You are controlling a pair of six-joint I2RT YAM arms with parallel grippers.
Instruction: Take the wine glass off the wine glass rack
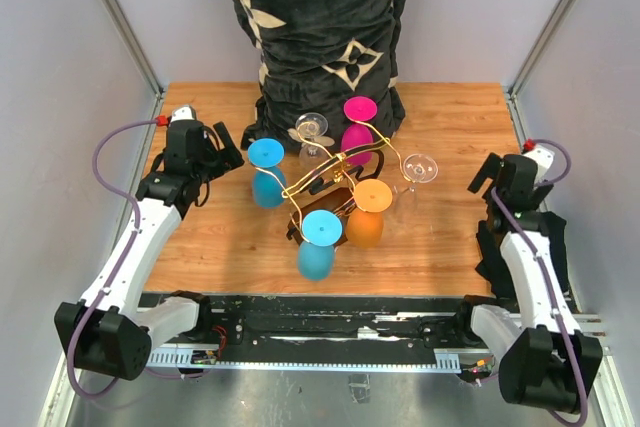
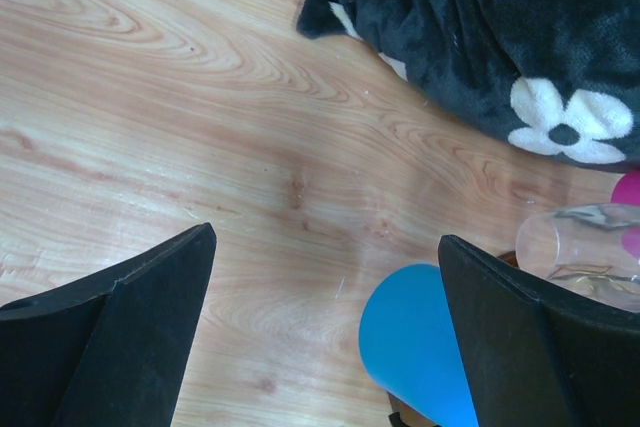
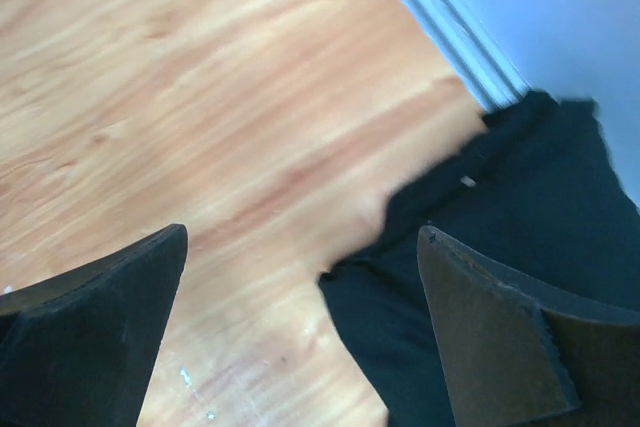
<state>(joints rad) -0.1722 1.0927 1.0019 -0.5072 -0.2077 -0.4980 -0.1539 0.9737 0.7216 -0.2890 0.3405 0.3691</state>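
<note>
Flanking wine glass rack (image 1: 325,175): blue glass (image 1: 267,172) left, flowered blanket (image 1: 320,37) behind | left pincer (image 2: 325,237) spread | right pincer (image 3: 300,234) spread

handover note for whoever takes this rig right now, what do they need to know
Left hand: open, empty, over the table left of the rack, near the left blue glass.
Right hand: open, empty, at the table's right side, partly over a black cloth.
Wine glass rack: mid-table, coloured and clear glasses apparently hanging on it foot up.
Done: nothing; no glass gripped.
Left: grasp one glass and lift it off the rack.
</note>
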